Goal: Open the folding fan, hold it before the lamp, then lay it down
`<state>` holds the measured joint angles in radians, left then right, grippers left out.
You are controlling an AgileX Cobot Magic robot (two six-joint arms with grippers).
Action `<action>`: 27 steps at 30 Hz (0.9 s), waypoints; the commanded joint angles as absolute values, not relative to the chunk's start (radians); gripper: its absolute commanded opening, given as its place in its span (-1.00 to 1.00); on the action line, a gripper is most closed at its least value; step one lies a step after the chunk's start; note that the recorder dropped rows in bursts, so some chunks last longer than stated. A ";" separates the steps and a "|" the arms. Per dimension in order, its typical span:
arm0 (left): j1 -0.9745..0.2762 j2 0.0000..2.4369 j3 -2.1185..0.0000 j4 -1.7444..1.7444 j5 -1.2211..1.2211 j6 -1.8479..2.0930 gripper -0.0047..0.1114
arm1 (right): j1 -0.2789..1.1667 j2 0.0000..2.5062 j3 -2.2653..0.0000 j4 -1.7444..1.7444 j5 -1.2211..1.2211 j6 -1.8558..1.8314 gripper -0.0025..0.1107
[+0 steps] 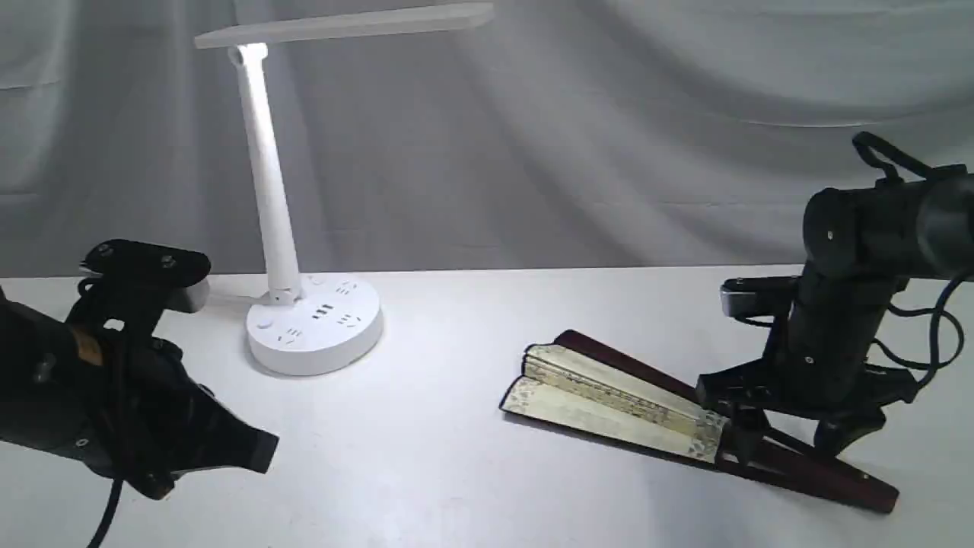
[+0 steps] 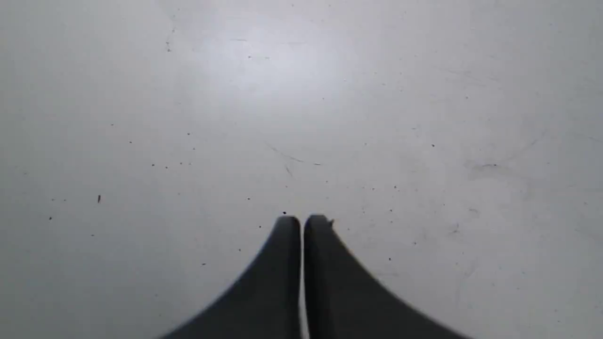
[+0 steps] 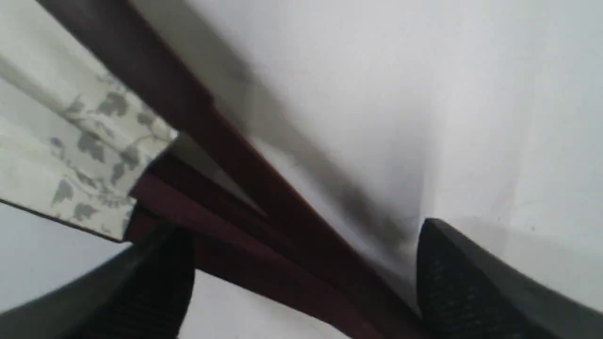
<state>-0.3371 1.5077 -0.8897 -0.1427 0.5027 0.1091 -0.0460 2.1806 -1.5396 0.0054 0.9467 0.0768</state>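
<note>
Exterior view, right tool (image 1: 785,444) spread astride folding fan (image 1: 609,392), left tool (image 1: 259,450) closed

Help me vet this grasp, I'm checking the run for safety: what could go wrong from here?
1. The right hand is open astride the splayed maroon ribs of the folding fan; closing may catch only some, letting the fan twist or slip.
2. One finger sits near the paper leaf and could crease it.
3. The lamp stands close to the shut left hand; a careless sweep might topple it.
</note>
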 commanded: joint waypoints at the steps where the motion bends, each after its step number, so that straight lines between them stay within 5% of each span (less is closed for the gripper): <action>1: -0.342 1.506 -0.898 -0.149 0.502 0.113 -0.92 | -0.050 2.172 -1.531 0.056 0.985 0.140 0.20; 27: -0.342 1.506 -0.898 -0.149 0.504 0.113 -0.92 | -0.048 2.172 -1.480 0.385 0.890 0.513 0.20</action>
